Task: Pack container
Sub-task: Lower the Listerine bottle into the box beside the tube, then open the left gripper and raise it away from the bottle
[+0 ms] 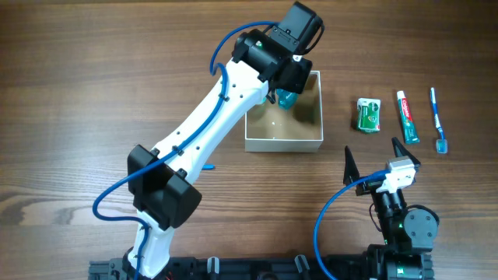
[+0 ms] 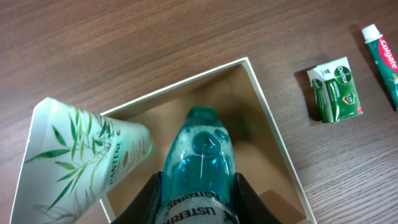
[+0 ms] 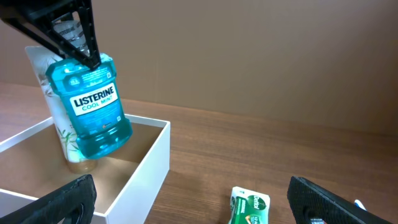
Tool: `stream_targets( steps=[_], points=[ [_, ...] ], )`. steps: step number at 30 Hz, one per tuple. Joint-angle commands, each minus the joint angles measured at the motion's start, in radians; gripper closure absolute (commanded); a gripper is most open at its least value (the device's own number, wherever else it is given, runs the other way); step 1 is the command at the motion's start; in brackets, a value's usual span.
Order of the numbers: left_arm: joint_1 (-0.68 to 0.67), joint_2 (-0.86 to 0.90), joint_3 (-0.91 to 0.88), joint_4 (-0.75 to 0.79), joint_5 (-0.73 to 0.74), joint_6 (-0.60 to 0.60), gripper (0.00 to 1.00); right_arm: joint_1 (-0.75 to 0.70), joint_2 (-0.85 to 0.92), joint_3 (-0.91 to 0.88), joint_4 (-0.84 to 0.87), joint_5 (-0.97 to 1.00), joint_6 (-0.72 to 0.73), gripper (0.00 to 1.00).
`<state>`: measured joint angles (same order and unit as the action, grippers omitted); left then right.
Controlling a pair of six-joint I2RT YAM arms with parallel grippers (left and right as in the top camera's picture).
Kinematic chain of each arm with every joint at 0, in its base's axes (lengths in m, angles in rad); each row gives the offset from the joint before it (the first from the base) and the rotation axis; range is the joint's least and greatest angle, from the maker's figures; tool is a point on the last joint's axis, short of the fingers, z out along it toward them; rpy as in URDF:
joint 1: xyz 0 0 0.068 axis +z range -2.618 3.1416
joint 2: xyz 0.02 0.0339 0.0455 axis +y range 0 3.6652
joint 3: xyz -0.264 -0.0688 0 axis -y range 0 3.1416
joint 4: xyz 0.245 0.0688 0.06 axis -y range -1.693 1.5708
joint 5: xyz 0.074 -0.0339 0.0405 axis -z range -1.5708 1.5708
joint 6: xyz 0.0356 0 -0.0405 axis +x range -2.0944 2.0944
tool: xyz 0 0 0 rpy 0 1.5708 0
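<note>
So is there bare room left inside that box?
Yes: the floor of the container is bare along its right and near walls. The far left corner is crowded: the Pantene tube stands there, the Listerine bottle in the left fingers beside it.

Left tool [image 2: 196, 202] clamped, arm [image 1: 226, 105] outstretched; right tool [image 3: 199, 205] spread wide.

Blue bottle [image 3: 93, 106] reads LISTERINE COOL MINT; white tube [image 2: 81, 155] PANTENE; green packet [image 2: 337, 90] Dettol; toothpaste tube [image 2: 387, 59] Colgate.
</note>
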<state>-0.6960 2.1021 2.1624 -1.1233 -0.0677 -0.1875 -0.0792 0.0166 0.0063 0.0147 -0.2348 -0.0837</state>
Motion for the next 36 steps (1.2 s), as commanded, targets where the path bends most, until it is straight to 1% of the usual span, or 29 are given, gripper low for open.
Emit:
stream_targets(
  steps=[1,4,8,16,21,23,25,31,33,36],
  points=[
    [-0.013,-0.048,0.018,0.017,-0.040,0.081,0.96,-0.002,-0.005,-0.001,0.003,0.010,0.008,0.00],
    [-0.013,-0.047,0.018,0.017,-0.040,0.088,0.96,-0.002,-0.005,-0.001,0.003,0.010,0.007,0.00],
    [-0.014,-0.047,0.018,0.023,-0.043,0.150,0.96,-0.002,-0.005,-0.001,0.003,0.010,0.007,0.00],
    [-0.018,-0.047,0.018,0.091,-0.047,0.273,0.96,-0.002,-0.005,-0.001,0.003,0.010,0.007,0.00],
    [-0.021,-0.045,0.018,0.098,-0.046,0.388,0.96,-0.002,-0.005,-0.001,0.003,0.010,0.008,0.00],
    [-0.020,-0.045,0.018,0.101,-0.046,0.463,0.96,-0.002,-0.005,-0.001,0.003,0.010,0.007,0.00],
    [-0.020,-0.045,0.018,0.107,-0.046,0.499,0.96,-0.002,-0.005,-0.001,0.003,0.010,0.007,0.00],
    [-0.019,-0.044,0.018,0.115,-0.046,0.499,0.96,-0.002,-0.005,-0.001,0.003,0.010,0.007,0.00],
    [-0.019,-0.043,0.018,0.114,-0.045,0.517,0.96,-0.002,-0.005,-0.001,0.003,0.010,0.008,0.00],
    [-0.019,-0.037,0.018,0.113,-0.008,0.526,0.96,-0.002,-0.005,-0.001,0.003,0.010,0.007,0.00]
  ],
)
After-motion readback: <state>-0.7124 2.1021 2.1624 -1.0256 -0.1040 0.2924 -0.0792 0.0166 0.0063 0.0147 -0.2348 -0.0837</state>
